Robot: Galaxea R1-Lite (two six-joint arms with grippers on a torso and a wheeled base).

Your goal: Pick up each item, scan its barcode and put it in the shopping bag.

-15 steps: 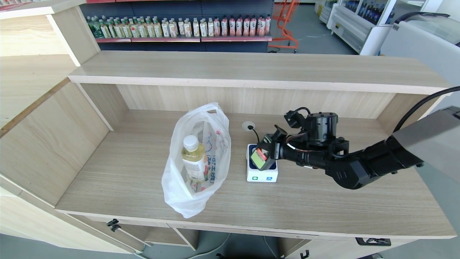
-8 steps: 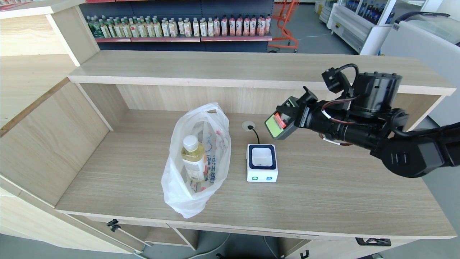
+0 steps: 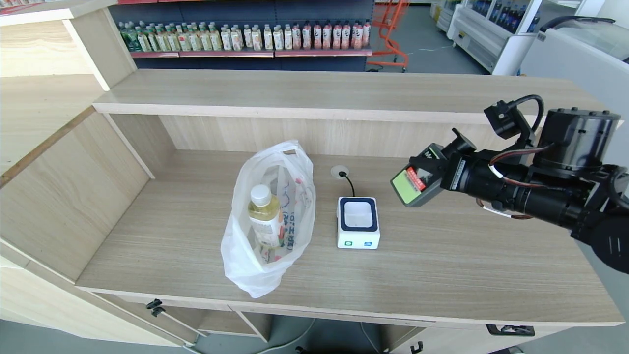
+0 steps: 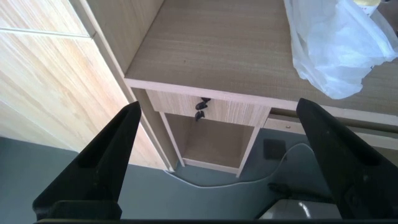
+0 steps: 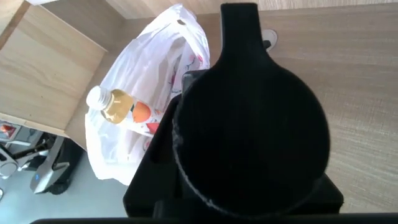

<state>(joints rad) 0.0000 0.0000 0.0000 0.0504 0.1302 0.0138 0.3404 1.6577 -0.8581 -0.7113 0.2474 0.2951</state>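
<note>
The fingers [image 3: 428,155] of the right gripper [image 3: 417,182] are clamped on a small pack [image 3: 409,189] with a green face and a red label, gripping it across its broad faces so a finger covers part of the printed face. The pack hangs in the air above the bench [image 3: 442,265], to the right of the scanner [image 3: 358,222] and apart from it. It looks light and fairly stiff, probably a thin carton that a hard squeeze could dent, so a modest grip on the broad faces seems the right hold. The right arm comes in from the right with its forearm about level and its wrist pointing toward the shopping bag [image 3: 239,260]. The bag stands open just left of the scanner with a bottle [image 3: 264,216] upright inside. The left gripper [image 4: 217,162] hangs low off the bench's front corner, its fingers [image 4: 99,168] spread wide and holding nothing.
</note>
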